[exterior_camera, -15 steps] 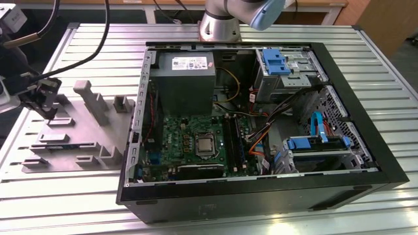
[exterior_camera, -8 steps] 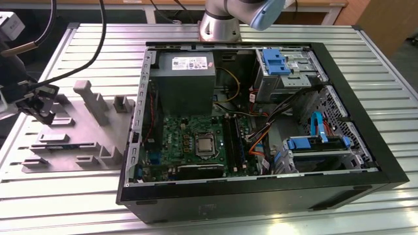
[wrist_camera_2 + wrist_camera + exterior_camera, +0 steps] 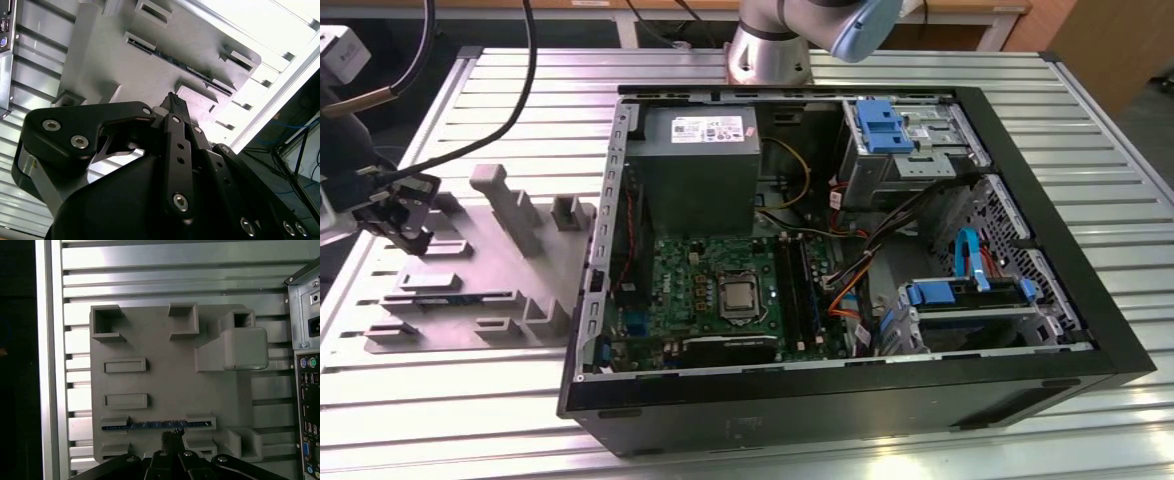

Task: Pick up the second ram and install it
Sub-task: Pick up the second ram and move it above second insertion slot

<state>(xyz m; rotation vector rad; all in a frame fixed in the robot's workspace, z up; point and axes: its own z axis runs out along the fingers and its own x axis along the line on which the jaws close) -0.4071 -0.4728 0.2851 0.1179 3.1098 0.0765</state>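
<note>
While the pincer (image 3: 172,434) hovers, the slim blue second ram (image 3: 150,425) sits.

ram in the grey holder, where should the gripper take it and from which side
Probably take the ram at its bare middle stretch, pinched across its thin flat faces, coming straight down from above. It stands on its long edge in the holder, which encloses both ends, so only the stretch between them is free. The gripper is near that stretch.
</note>
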